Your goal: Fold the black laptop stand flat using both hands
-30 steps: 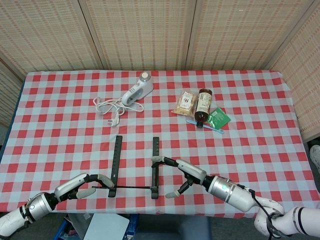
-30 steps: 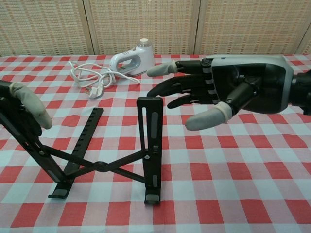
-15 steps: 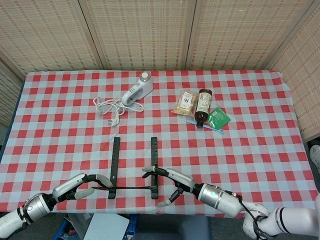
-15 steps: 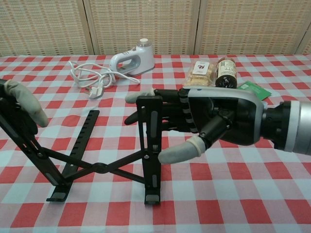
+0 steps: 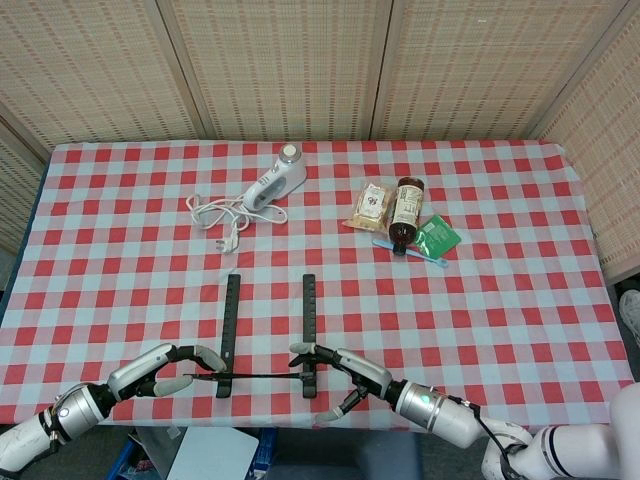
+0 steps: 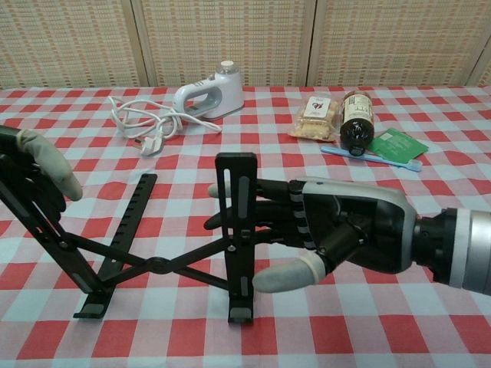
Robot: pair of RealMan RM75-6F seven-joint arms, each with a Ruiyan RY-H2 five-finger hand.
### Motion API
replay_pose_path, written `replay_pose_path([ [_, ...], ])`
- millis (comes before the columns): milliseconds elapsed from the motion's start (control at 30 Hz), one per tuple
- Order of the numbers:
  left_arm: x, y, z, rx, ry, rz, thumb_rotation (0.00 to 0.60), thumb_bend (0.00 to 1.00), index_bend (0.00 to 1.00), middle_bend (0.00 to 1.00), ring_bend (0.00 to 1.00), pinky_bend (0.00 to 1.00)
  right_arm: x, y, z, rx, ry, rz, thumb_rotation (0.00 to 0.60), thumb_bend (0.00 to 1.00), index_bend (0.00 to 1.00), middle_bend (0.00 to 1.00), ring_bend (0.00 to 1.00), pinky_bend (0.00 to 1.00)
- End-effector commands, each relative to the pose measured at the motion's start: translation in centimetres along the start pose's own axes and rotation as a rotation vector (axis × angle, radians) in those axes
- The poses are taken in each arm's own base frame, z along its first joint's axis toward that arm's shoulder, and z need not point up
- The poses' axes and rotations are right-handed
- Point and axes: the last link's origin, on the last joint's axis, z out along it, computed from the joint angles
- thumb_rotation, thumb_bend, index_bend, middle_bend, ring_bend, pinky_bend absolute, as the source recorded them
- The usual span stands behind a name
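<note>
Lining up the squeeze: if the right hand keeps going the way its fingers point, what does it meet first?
Most likely the upright right arm of the black laptop stand: the right hand points left with its fingers reaching that bar. Whether they already touch is unclear.

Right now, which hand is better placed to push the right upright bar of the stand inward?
The right hand. Its fingers reach behind the stand's right bar with the thumb in front. The left hand is at the opposite bar, far from it.
</note>
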Motion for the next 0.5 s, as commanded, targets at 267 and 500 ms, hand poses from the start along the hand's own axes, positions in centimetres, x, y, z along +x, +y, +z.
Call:
replay_pose_path([
  [267, 0.1, -0.3, 0.0, -0.001, 0.015, 0.0, 0.199, 0.19, 0.32, 0.31, 0.3, 0.27, -1.0, 0.5, -0.2, -0.029, 0.009, 0.085, 0.6, 0.0, 0.09, 0.18, 0.05, 0.08],
  [500, 0.3, -0.3, -0.1, -0.002, 0.023, 0.002, 0.2, 0.19, 0.32, 0.31, 0.29, 0.27, -1.7, 0.7, -0.6, -0.039, 0.008, 0.167, 0.6, 0.0, 0.09, 0.18, 0.05, 0.08],
])
